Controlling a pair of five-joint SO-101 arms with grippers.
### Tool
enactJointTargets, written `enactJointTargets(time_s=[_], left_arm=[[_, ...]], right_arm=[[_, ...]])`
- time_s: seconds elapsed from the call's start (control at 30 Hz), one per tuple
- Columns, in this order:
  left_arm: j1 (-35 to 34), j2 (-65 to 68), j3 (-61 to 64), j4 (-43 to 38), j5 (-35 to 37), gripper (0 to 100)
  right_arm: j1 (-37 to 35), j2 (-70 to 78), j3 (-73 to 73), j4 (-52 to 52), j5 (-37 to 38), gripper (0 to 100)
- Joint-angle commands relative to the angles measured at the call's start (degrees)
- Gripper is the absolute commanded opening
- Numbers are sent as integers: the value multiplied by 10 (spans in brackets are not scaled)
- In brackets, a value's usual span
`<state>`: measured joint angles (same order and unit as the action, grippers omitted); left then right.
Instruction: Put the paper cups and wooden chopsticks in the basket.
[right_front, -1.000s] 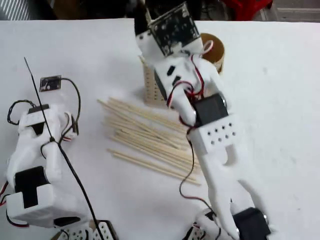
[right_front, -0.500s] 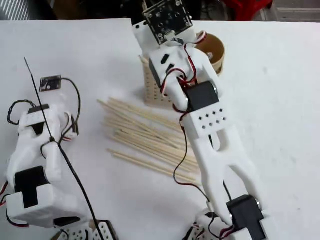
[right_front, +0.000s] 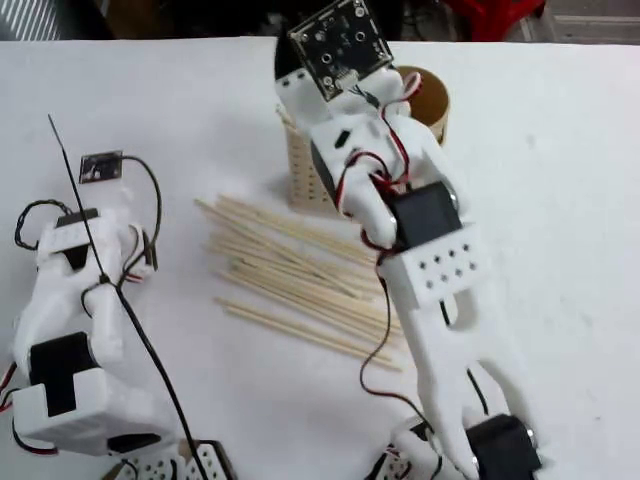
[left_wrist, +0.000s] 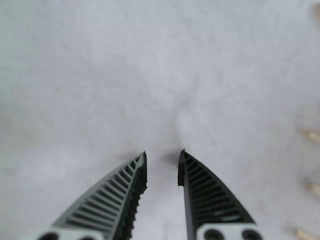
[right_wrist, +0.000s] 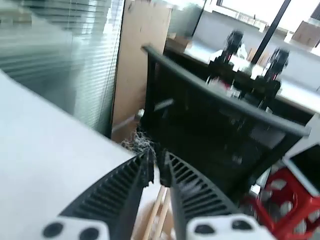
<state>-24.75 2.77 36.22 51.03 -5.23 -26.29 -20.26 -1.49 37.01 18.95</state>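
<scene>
Chopsticks (right_front: 290, 270) are mostly lying in a loose fan on the white surface (right_front: 560, 150), just in front of the pale perforated basket (right_front: 303, 175). That pile hasn't budged from half a second ago. What did change is the right arm (right_front: 440, 300). It was stretched further out over the basket, and now it's drawn back a bit toward its base, with the block of holes on the forearm sitting lower over the pile. The left arm (right_front: 70, 330) is folded up on its side of the surface, same as before. The brown paper cup (right_front: 432, 105) is standing just behind the right arm's wrist, next to the basket and partly hidden by the arm.

From above you can't see the right hand at all, since the camera board covers it right over the basket. The wrist view sorts that out: the right hand (right_wrist: 157, 165) is tilted up toward the room, fingers pinched almost together on a couple of pale chopsticks (right_wrist: 159, 212) that sit in the slit between them.

The left hand (left_wrist: 161, 159) hangs low over bare surface, its fingers a little apart with nothing between them. A few chopstick tips (left_wrist: 311, 136) poke in off to one side, well clear of it.
</scene>
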Motion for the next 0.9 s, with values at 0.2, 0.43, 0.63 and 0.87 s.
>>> enactJointTargets(time_s=[0.2,0.43,0.63,0.87], left_arm=[[7,-2,-1,-8,2,124],[7,-2,-1,-8,2,124],[7,-2,-1,-8,2,124],[7,-2,-1,-8,2,124]], right_arm=[[-77,-64,51,378,87,65],[-204,11,308,295,139,105],[-236,17,469,128,166,105],[-233,42,508,71,176,105]])
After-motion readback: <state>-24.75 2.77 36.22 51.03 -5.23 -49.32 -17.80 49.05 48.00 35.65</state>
